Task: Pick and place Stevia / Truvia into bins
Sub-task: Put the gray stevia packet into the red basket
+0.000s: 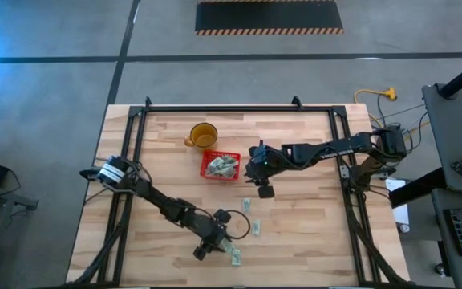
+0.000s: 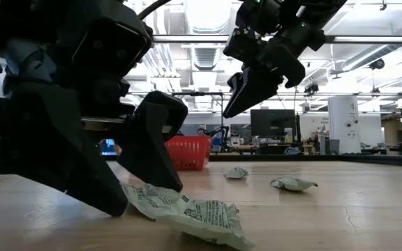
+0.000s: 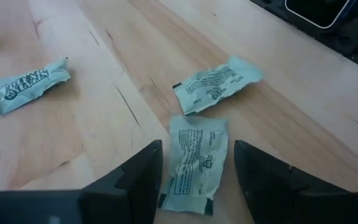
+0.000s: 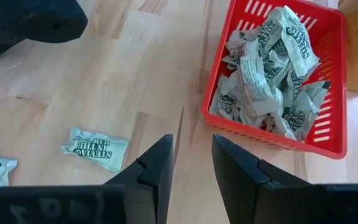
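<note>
straddling one stevia sachet (image 3: 195,163) on the table, the left gripper (image 3: 196,177) has jaws apart; a second sachet (image 3: 215,84) just beyond could get dragged or pinched too. the right gripper (image 4: 190,163), jaws apart and empty, hangs beside the red basket (image 4: 270,138) of sachets.

We see the table (image 1: 295,241) filling the lower middle of the overhead frame. Near its upper centre the cup (image 1: 203,134) stands, and the basket (image 1: 220,165) sits just below and to the right of it, holding a heap of sachets (image 4: 272,68). The right gripper (image 1: 264,189) hangs just right of the basket, above the tabletop, nothing between its parted fingers. Below it, two loose sachets (image 1: 246,205) lie one under the other. At the lower centre, the left gripper (image 1: 217,243) is down at the table with its fingers on either side of one sachet (image 3: 194,163); another sachet (image 3: 216,84) lies just beyond that one.
</note>
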Robot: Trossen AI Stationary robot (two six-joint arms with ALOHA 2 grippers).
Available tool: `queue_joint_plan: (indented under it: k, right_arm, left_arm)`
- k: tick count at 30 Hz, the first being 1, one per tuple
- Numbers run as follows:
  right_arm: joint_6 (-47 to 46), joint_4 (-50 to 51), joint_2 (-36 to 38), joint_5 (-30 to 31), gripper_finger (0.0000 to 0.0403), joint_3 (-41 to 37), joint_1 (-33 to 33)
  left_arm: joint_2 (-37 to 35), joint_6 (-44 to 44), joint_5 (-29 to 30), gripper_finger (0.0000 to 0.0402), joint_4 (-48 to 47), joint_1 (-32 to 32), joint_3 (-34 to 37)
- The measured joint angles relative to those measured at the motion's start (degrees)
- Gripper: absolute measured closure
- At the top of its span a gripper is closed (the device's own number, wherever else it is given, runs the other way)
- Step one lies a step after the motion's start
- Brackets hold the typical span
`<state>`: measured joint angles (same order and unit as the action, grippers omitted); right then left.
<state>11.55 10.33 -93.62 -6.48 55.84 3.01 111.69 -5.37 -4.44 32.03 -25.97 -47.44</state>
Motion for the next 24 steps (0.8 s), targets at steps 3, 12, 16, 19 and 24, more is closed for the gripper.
queue_joint_plan:
  k: [3,12,16,19,24]
  right_arm:
    - [0.0,0.0,0.0,0.0,0.0299,0.0,0.0]
    - [-1.4,3.2,0.0,0.0,0.0307,0.0,0.0]
    - [-1.5,3.9,0.0,0.0,0.031,0.0,0.0]
    - [-1.5,4.3,0.0,0.0,0.031,0.0,0.0]
    - [-2.4,4.5,0.0,0.0,0.0314,0.0,0.0]
  left_arm:
    - [-0.1,0.0,0.0,0.0249,-0.3,0.1,0.0]
    - [-0.3,-0.1,0.0,0.0347,-1.2,0.1,0.0]
    - [-1.1,-0.2,0.5,0.038,-2.3,0.4,0.1]
    - [-2.7,-0.2,1.1,0.0396,-4.8,0.4,0.1]
    - [-7.2,0.1,8.5,0.0397,-12.3,0.2,0.2]
